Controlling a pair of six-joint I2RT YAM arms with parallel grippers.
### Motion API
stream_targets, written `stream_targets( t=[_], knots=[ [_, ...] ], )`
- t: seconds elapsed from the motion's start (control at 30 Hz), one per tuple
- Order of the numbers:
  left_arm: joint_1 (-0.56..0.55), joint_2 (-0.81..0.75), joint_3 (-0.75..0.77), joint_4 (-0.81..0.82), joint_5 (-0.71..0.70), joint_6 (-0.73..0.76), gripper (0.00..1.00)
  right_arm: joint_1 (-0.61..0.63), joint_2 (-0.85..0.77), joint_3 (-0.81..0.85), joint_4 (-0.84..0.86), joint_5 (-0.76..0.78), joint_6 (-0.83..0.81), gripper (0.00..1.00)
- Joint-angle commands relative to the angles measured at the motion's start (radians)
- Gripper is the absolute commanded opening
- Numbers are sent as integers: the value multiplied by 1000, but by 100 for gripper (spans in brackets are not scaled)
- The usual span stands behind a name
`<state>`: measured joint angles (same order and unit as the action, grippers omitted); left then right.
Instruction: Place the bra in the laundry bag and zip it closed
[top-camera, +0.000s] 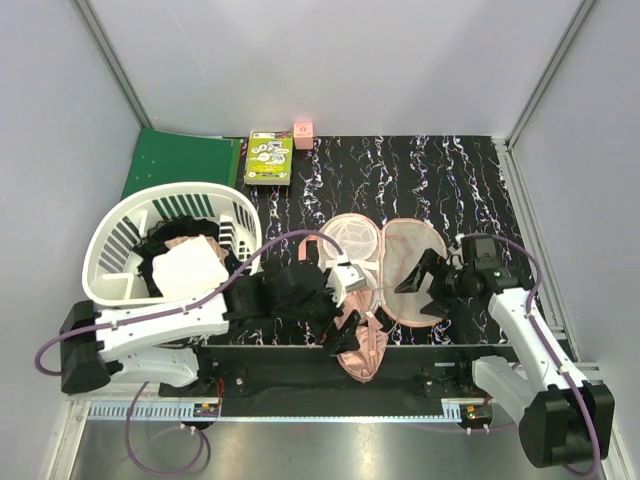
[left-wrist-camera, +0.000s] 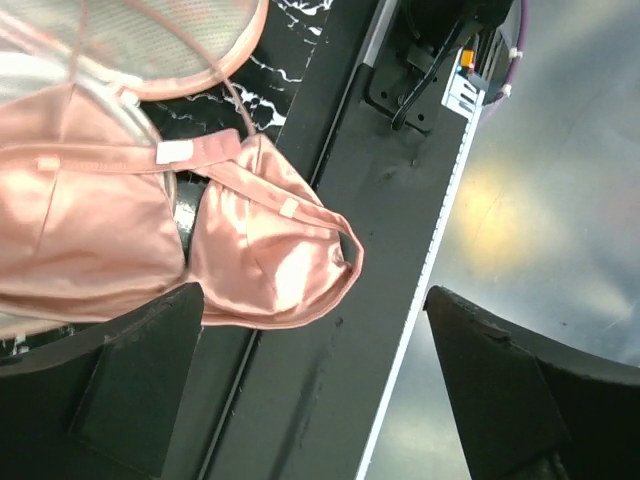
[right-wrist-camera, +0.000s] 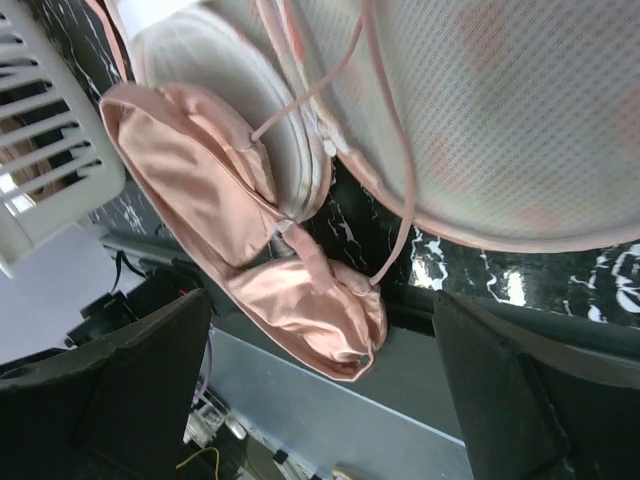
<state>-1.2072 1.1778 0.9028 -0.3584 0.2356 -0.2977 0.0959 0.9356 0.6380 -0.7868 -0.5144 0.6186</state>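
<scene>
The salmon-pink satin bra (top-camera: 362, 355) lies at the table's near edge. One cup (left-wrist-camera: 270, 255) hangs over the black front rail, and the other rests against the laundry bag (top-camera: 385, 250). The bag lies unzipped and spread in two lobes, white mesh (right-wrist-camera: 500, 110) facing up. My left gripper (top-camera: 362, 326) is open just above the overhanging cup (right-wrist-camera: 310, 300), and nothing sits between its fingers (left-wrist-camera: 130, 390). My right gripper (top-camera: 426, 286) hovers open over the bag's right lobe, empty. A thin pink strap (right-wrist-camera: 405, 190) trails across the mesh.
A white slatted basket (top-camera: 110, 235) holding white and black clothes stands at the left. At the back left are a green folder (top-camera: 180, 160), a green box (top-camera: 270, 158) and a small pink cube (top-camera: 303, 133). The black rail (left-wrist-camera: 330, 330) runs along the front edge.
</scene>
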Motion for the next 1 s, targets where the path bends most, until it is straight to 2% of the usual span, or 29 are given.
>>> stream_targets(
  t=[0.0,0.03,0.13,0.17,0.23,0.3,0.4,0.63,0.83,0.97],
  knots=[
    [37,-118,5,23,-73,-101,99,88,-44,-40,73,-47,58,100],
    [53,-119,4,15,-79,-118,99,146,-40,-53,92,-39,73,100],
    [133,-80,15,-42,-132,-202,86,238,-1,-43,139,16,110,98],
    [165,-64,15,-60,-151,-224,76,254,14,-38,167,23,113,97],
    [198,-14,5,-76,-183,-279,68,277,55,-20,201,48,113,92],
    [238,16,-13,-86,-196,-326,61,304,110,-3,239,79,110,81],
    [274,62,-36,-67,-232,-356,61,350,181,31,297,112,104,78],
    [334,149,-59,44,-170,-371,61,449,336,54,461,154,136,69],
    [351,218,-73,105,-127,-382,54,461,414,32,595,154,153,60],
    [354,255,-70,124,-121,-379,43,478,451,38,633,165,153,58]
  ],
)
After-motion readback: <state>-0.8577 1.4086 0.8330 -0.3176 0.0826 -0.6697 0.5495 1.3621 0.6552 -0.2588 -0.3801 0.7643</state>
